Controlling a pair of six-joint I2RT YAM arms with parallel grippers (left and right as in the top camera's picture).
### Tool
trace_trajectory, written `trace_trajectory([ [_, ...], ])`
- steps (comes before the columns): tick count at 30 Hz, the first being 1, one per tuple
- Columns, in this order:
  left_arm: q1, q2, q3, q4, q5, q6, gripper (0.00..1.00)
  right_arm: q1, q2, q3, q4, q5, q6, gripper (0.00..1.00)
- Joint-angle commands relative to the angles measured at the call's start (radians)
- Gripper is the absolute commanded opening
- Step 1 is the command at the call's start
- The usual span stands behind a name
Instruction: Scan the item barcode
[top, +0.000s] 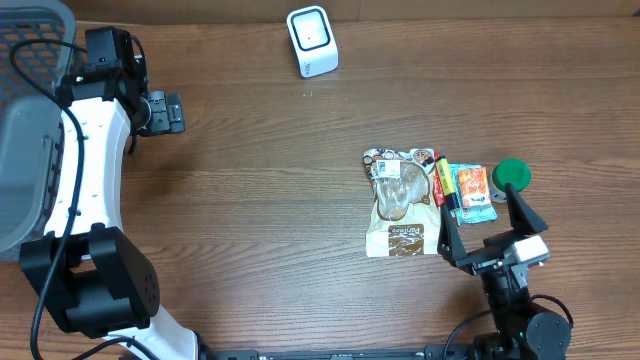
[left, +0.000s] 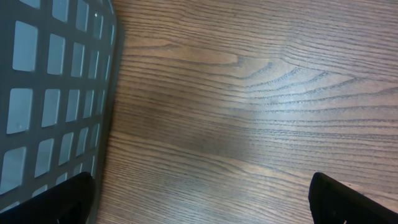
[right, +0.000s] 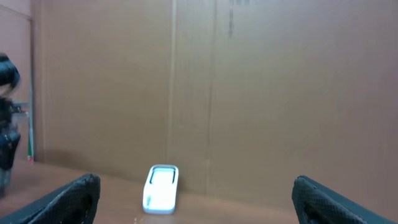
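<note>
Left hand (top: 165, 112): stood wide apart and empty over bare bench (top: 260, 200), just beside the grey basket (left: 50, 93); kept well apart from the goods.
Right hand (top: 487, 228): stood with fingers fully spread, clamped on nothing; hung at the near side of the pile, facing across the bench toward the scanner.
Scanner (top: 312, 40): stood at the far side of the bench with its window lit; sat well apart from the pile.
Snack pouch (top: 400, 205): lay flat, right of centre; judged the likeliest item to scan; showed a white barcode label from above.
Small packets (top: 470, 192): lay touching the pouch's right edge, with a green cap (top: 513, 175) just beside them.
Step in hand: judged not yet begun, with nothing lifted.
Risk, crowding: could drag a neighbouring packet along if closed on the pouch's right edge, owing to the touching pile.
Risk, thin film: could slip or crumple if pinched flat against the bench.
Risk, wrong face: could fail to read if presented with the barcode turned away from the window.
Risk, cap: could be knocked and rolled by the outer finger.
</note>
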Motion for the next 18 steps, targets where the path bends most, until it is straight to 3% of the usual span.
trace_trajectory([
  [1,0.000,0.001,0.017,0.003,-0.005,0.018,1.00,-0.008,-0.012,-0.010,-0.017,0.035,-0.005,1.00],
  [10,0.000,0.001,0.017,0.003,-0.005,0.018,1.00,-0.008,-0.012,-0.010,-0.338,0.072,-0.005,1.00],
  [18,0.000,0.001,0.017,0.003,-0.005,0.018,1.00,-0.008,-0.012,-0.010,-0.373,0.116,-0.005,1.00],
])
